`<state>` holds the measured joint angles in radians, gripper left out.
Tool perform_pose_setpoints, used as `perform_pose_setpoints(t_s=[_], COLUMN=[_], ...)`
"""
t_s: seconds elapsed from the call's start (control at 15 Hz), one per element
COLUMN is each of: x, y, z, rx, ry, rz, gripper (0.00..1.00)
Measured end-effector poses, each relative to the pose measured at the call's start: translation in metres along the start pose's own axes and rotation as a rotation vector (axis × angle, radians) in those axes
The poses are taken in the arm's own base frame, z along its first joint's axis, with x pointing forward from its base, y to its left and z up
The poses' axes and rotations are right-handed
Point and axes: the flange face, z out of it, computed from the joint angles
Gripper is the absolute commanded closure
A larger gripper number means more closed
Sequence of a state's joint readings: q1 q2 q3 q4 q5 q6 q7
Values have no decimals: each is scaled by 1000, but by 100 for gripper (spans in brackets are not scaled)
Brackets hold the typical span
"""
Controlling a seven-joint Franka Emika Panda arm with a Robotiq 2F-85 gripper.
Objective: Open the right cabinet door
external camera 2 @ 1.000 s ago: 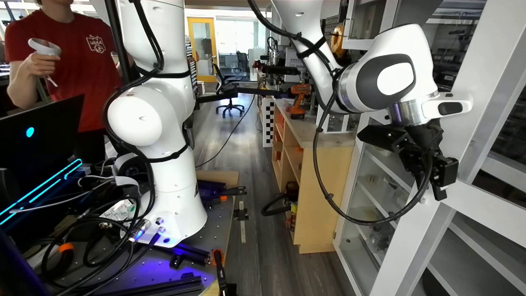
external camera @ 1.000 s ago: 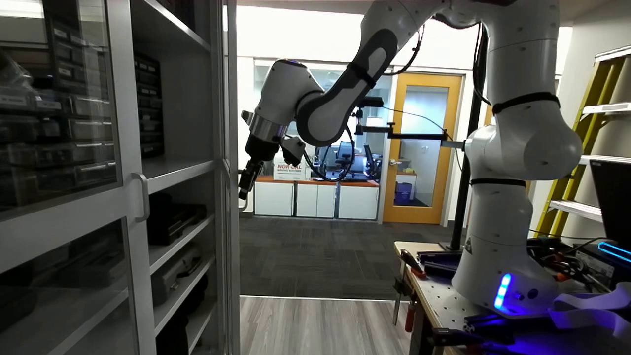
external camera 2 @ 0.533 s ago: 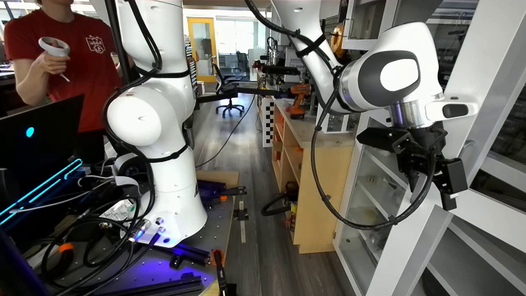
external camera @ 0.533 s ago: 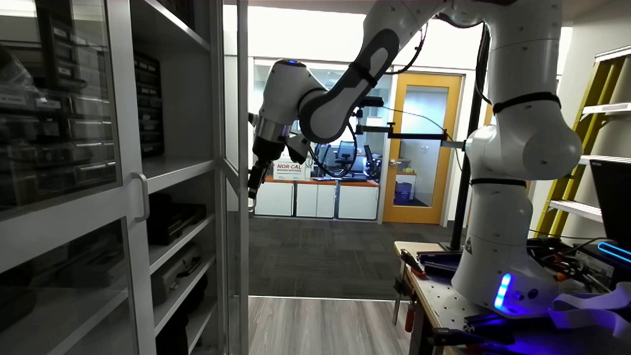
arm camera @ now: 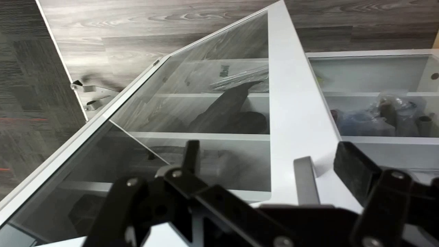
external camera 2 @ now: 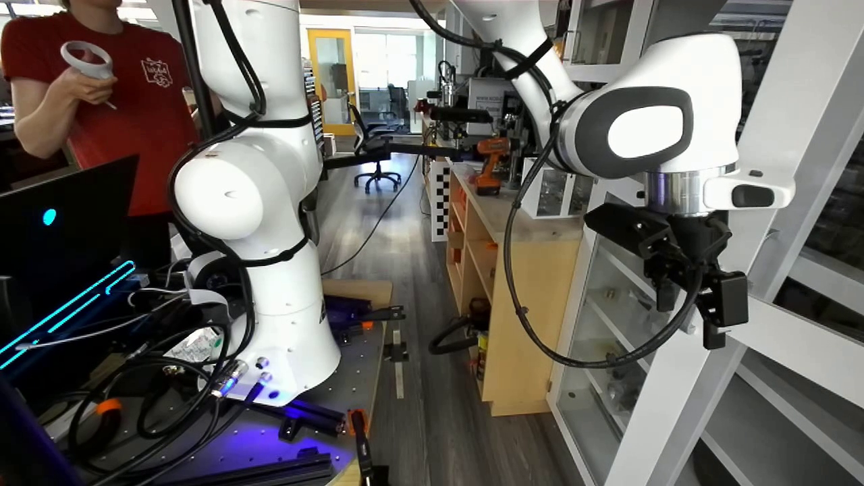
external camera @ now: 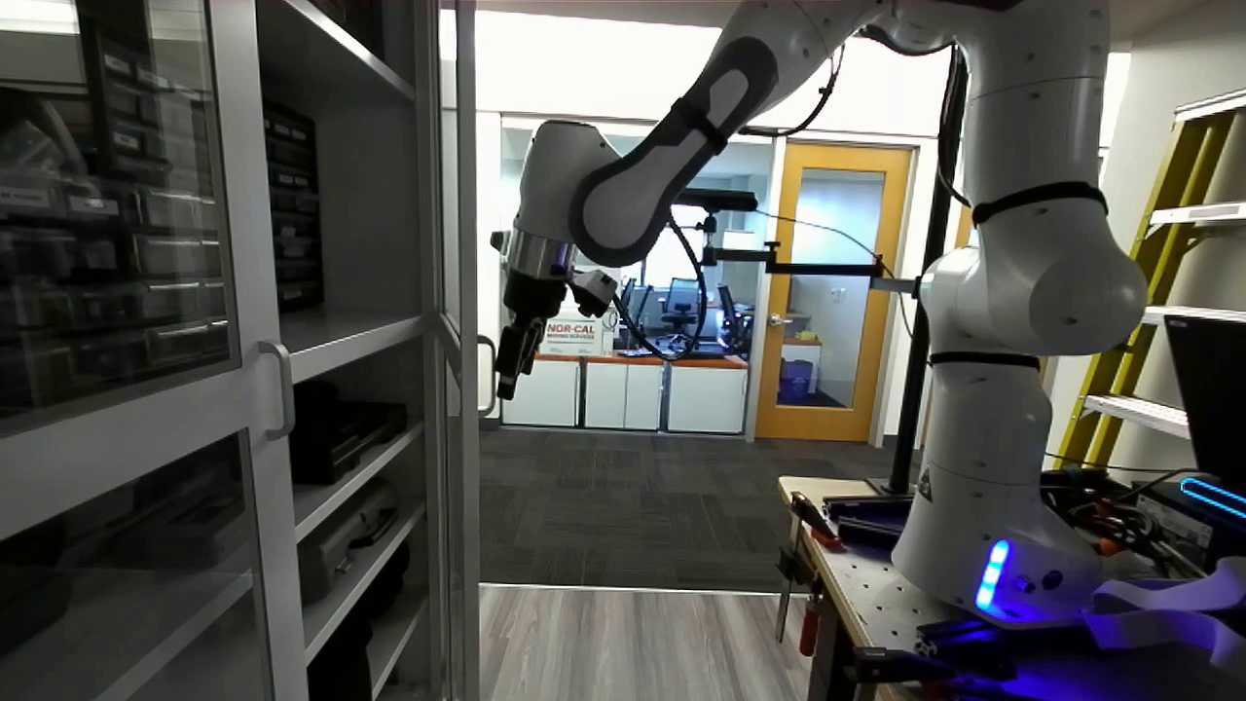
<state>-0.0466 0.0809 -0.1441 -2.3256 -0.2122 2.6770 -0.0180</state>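
Door (arm camera: 291,103): the right one on the cabinet (external camera: 375,185), and yeah, it's standing open. In an exterior view the shelves (external camera: 360,347) beside it are in plain sight.
Handle (arm camera: 306,181): gray upright bar on the door, partly hidden behind my own parts in the wrist view.
Pincer (arm camera: 269,156): spread wide, tipped downward at a slant. In the wrist view the handle shows in the gap between my fingers (arm camera: 356,171); honestly can't tell if they touch it.
Arm (external camera: 779,49): stretches from the desk (external camera: 873,599) over to the door.
Company: person in a red shirt (external camera 2: 128,121) with a white controller (external camera 2: 101,69), behind a laptop (external camera 2: 74,236).
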Motion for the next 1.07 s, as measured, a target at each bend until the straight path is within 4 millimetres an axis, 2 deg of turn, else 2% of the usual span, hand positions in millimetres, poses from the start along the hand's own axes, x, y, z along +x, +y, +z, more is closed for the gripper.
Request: perform_pose_setpoints(t_s=[0.13, 0.4, 0.73, 1.07], x=[-1, -5, -15, -23], y=[-5, -12, -10, -7], z=[-4, -25, -55, -73], rx=[33, 61, 68, 72], ry=[-31, -92, -173, -215], rz=[-6, -14, -16, -12], gripper=[0, 0, 0, 0])
